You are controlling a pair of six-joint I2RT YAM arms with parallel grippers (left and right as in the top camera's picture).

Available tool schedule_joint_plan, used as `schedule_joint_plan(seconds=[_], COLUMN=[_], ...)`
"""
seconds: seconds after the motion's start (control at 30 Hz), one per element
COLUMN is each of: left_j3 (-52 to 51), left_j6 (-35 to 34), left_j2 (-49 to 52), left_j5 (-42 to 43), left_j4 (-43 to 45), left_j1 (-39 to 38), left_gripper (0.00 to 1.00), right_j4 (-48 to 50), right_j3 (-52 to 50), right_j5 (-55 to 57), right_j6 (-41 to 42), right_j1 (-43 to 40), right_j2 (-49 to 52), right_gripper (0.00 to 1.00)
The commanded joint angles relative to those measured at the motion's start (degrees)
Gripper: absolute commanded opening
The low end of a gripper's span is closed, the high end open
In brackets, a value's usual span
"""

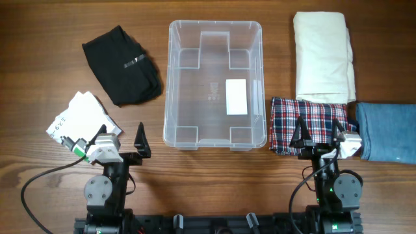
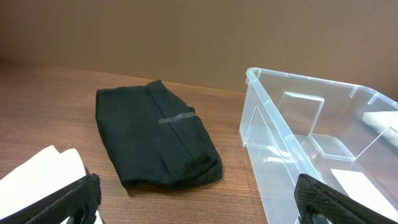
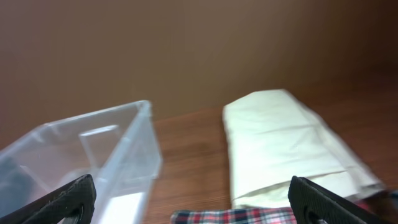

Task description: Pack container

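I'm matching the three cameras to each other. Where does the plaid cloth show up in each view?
Overhead: the plaid cloth lies right of centre, just right of the bin.
Left wrist: not in it.
Right wrist: a strip along the bottom edge, middle to right.
Shared landmark: the bin, centre in overhead, right in left wrist, lower left in right wrist.

No text can be read. A small tag [image 1: 60, 123] on the white bundle [image 1: 88, 112] at 9 o'clock bears print too tiny to read, and the embossed marks [image 1: 213, 91] on the container [image 1: 174, 78] floor are blurred.
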Motion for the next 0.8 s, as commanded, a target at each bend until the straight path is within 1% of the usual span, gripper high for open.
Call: schedule_joint_plan(seconds=[0.0,0.13,0.2,0.3,0.4,0.43,0.5,0.6,0.7,0.77], left_j3=[-0.44,-0.44,-0.44,-0.44,-0.44,-0.44,-0.44,-0.44,-0.44,-0.44], left_j6=[1.33,1.33,1.33,1.33,1.33,1.33,1.33,1.33,1.33,1.33], left_j2=[-0.35,-0.35,-0.35,-0.35,-0.35,-0.35,-0.35,-0.35,-0.35,-0.35], left_j5=[0.87,0.87,0.87,0.87,0.87,0.87,0.87,0.87,0.87,0.87], left_j4=[0.35,0.35,0.35,0.35,0.35,0.35,0.35,0.35,0.35,0.35], left_j1=[0.37,0.37,0.37,0.37,0.37,0.37,0.37,0.37,0.37,0.37], left_gripper=[1.0,1.0,1.0,1.0,1.0,1.0,1.0,1.0,1.0,1.0], right_j4=[0.04,-2.54,-2.69,-2.62,-2.71,-3.45,-6.73,-16.02,-26.93,-33.16], right_j3=[0.76,4.59,9.16,16.59,25.64,30.49,38.23,54.29,70.44,78.93], right_j5=[-9.01,-9.75,-9.46,-7.15,-5.16,-5.2,-5.22,-8.85,-16.15,-18.6], right_j6=[6.19,6.97,6.99,7.06,5.86,1.97,-1.53,-2.64,-2.62,-3.93], right_j1=[-0.28,-0.31,-0.31,-0.31,-0.31,-0.46,-1.49,-5.81,-12.33,-16.22], right_j2=[0.04,1.68,4.66,11.85,23.87,30.84,40.57,58.01,71.93,78.58], right_gripper=[1.0,1.0,1.0,1.0,1.0,1.0,1.0,1.0,1.0,1.0])
